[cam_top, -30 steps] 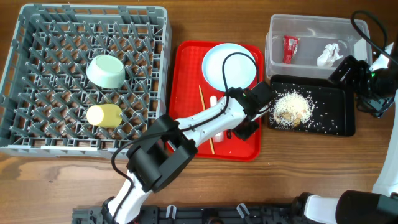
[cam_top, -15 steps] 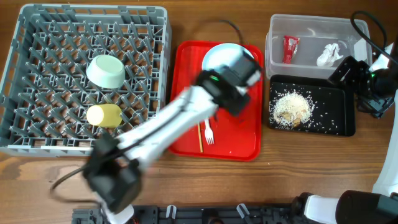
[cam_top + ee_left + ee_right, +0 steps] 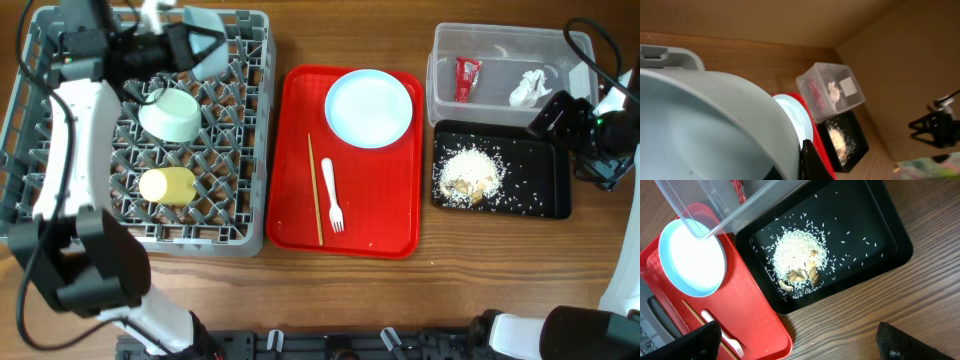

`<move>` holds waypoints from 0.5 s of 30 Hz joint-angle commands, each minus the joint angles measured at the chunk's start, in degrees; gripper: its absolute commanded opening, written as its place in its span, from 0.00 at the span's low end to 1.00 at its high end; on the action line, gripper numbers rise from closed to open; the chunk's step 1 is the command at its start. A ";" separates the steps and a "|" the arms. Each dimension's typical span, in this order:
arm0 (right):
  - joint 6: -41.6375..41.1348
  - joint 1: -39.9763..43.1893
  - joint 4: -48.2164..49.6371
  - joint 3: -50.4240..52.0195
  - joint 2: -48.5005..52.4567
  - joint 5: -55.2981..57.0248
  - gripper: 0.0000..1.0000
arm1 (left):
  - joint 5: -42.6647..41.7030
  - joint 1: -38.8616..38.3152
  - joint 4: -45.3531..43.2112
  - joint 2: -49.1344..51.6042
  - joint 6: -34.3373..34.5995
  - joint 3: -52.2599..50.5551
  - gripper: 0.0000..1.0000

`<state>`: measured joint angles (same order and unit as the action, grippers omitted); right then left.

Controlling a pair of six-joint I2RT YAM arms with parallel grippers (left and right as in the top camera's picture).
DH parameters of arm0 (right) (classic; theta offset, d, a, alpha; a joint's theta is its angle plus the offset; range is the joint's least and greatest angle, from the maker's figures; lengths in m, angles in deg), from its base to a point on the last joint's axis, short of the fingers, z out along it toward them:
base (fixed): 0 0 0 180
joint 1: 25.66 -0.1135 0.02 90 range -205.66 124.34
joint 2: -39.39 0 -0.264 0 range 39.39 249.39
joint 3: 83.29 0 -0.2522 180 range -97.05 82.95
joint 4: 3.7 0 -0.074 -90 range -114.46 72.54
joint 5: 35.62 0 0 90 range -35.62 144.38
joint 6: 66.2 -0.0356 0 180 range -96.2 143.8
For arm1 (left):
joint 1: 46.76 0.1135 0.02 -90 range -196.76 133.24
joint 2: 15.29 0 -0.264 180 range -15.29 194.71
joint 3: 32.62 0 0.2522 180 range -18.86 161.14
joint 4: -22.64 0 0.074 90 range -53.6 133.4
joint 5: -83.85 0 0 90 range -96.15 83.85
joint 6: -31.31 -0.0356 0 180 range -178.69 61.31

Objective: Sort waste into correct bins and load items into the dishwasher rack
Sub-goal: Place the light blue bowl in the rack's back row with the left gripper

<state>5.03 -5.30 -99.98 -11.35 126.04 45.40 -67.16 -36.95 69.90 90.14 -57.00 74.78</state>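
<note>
**Bowl Held Over the Rack's Back Rim**

Everything sat on a brown wooden table (image 3: 480, 280) with a clear grain. From the left wrist's side, plain tan surfaces rose beyond it, and I could not tell what they were.

There were two arms. The left gripper (image 3: 195, 42) was clamped on a small pale grey-blue bowl (image 3: 207, 28), holding it tilted above the back rim of the large square grey plastic rack (image 3: 150, 238). The right gripper (image 3: 800, 342) hung with its jaws spread wide and nothing between them, over bare wood just beside the flat black rectangular tray (image 3: 535, 165).

That made two bowls in all. The second, a small pale green-white bowl (image 3: 172, 113), rested among the rack's pegs with its base showing. One yellow-green cup (image 3: 167, 185) lay on its side near it.

A single red serving tray (image 3: 375, 200) lay between the rack and the bins. It carried one pale blue round plate (image 3: 368, 107), one white plastic fork (image 3: 333, 200) and the thin wooden chopsticks (image 3: 314, 190) just beside the fork. These showed as one line, so I could not tell whether there were one or two.

There were two bins. The clear plastic rectangular tub (image 3: 500, 38) held one red crumpled snack wrapper (image 3: 467, 78) and one white crumpled tissue (image 3: 530, 88), lying apart. The black tray, right against the tub, bore one heap of beige crumbly food scraps (image 3: 470, 175) with loose grains scattered around it.
</note>
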 commanded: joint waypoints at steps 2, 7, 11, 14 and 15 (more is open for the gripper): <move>0.79 0.17 -0.35 -1.03 -1.16 -0.76 1.00 | -15.91 4.74 -10.86 7.65 8.20 0.44 0.04; 0.76 0.17 -0.72 -0.94 -1.16 -0.76 1.00 | -16.74 6.56 -26.18 14.95 18.60 0.44 0.04; 0.63 0.17 -0.70 -0.94 -1.16 -0.79 1.00 | -16.74 6.62 -30.84 18.75 20.02 0.44 0.04; 0.59 0.17 -0.79 -0.94 -1.16 -0.79 1.00 | -16.44 6.62 -31.65 20.59 20.00 0.44 0.04; 0.59 0.17 -0.92 -0.94 -1.16 -0.76 1.00 | -16.31 6.62 -31.87 20.92 20.00 0.44 0.04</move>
<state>5.01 -5.30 -100.66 -11.35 126.04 45.40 -82.44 -30.50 38.69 109.35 -37.85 74.63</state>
